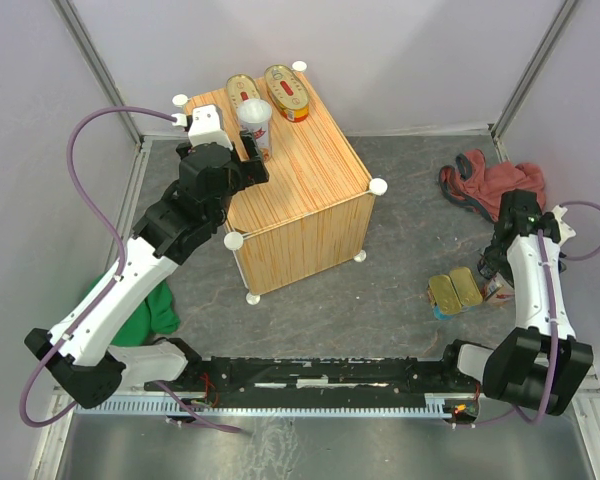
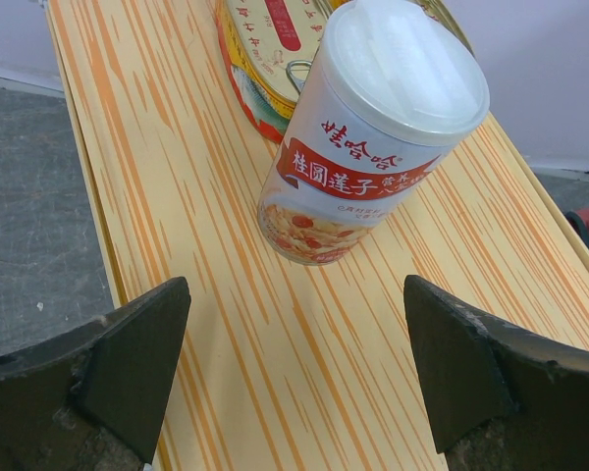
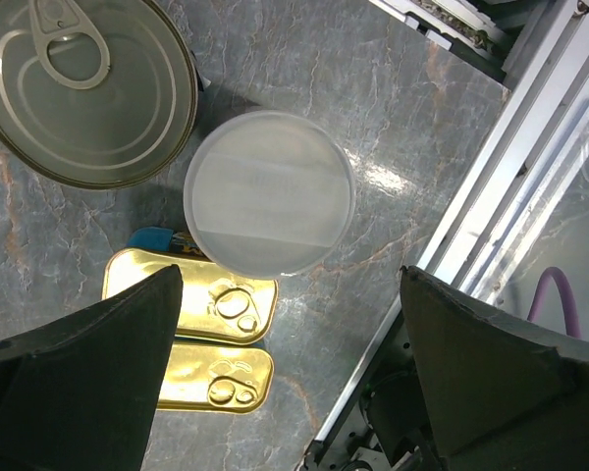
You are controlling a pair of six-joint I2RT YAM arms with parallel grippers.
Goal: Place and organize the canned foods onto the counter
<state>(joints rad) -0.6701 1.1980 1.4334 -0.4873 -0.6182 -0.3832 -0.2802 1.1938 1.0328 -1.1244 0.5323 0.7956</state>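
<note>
Patience matters here: my left claw (image 2: 294,314) gapes wide, the tall can (image 2: 363,147) standing free on the counter (image 2: 275,412) just beside the oval tins (image 1: 287,92). I'd back straight off without nudging it. Only my right wrist view shows the second white-lidded can (image 3: 268,191) centred under my spread right claw (image 3: 290,294), off the counter, beside the round can (image 3: 83,88) and flat gold tins (image 3: 216,304).
</note>
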